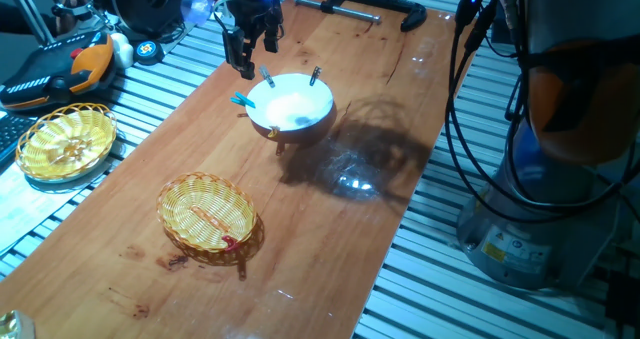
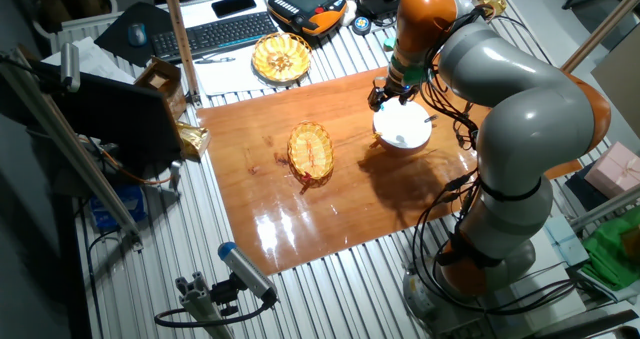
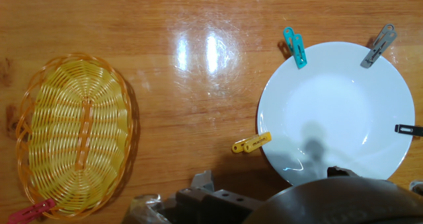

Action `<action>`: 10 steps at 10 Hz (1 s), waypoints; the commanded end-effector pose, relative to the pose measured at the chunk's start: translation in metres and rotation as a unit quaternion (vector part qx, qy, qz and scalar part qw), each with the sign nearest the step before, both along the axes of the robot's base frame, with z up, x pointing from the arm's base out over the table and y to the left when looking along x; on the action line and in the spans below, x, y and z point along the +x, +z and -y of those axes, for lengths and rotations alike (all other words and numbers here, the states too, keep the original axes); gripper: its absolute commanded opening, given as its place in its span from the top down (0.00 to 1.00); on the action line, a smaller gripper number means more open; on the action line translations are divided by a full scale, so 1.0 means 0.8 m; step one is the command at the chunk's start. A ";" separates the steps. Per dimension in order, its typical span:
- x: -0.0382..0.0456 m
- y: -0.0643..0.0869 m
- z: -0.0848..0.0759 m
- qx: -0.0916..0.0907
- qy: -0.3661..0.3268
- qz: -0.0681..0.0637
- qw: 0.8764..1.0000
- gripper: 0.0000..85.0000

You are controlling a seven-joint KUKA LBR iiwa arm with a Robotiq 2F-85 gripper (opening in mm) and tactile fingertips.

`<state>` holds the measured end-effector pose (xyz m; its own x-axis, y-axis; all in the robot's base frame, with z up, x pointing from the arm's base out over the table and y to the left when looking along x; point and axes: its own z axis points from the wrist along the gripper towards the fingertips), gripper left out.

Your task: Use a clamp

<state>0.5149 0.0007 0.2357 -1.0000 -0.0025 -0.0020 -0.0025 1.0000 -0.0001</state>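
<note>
Yellow clamp [image 3: 252, 143] is clipped on the white bowl [image 3: 344, 112] rim, just beside the pincer [image 1: 250, 51] and apart from it. Teal clip [image 3: 295, 47] and grey clip [image 3: 378, 45] grip the rim on the bowl's far side from the pincer body. Pincer hangs above the bowl edge, fingers spread, pinching nothing. Wicker basket [image 3: 76, 145] sits well apart on the bench [image 3: 198, 26], a red clip [image 3: 30, 211] on its rim.

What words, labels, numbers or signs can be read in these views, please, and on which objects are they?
None can be read.
Yellow warning sticker on the robot base: print too small.
Keyboard keys: blurred.
Teach pendant screen and buttons: illegible.
Yellow clamp: faint embossed marks, unreadable.
</note>
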 end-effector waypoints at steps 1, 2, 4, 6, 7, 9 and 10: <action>0.000 0.000 0.000 -0.043 0.173 -0.115 0.977 0.01; 0.000 0.000 0.000 -0.043 0.173 -0.116 0.977 0.97; 0.000 0.000 0.000 -0.043 0.173 -0.116 0.977 0.97; 0.000 0.000 0.000 -0.043 0.173 -0.116 0.977 0.97; 0.000 0.000 0.000 -0.043 0.173 -0.116 0.977 0.97; 0.000 0.000 0.000 -0.043 0.173 -0.116 0.977 0.97; 0.000 0.000 0.000 -0.043 0.173 -0.115 0.977 0.97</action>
<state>0.5149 0.0006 0.2360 -0.9236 -0.3005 0.2379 -0.3192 0.9467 -0.0436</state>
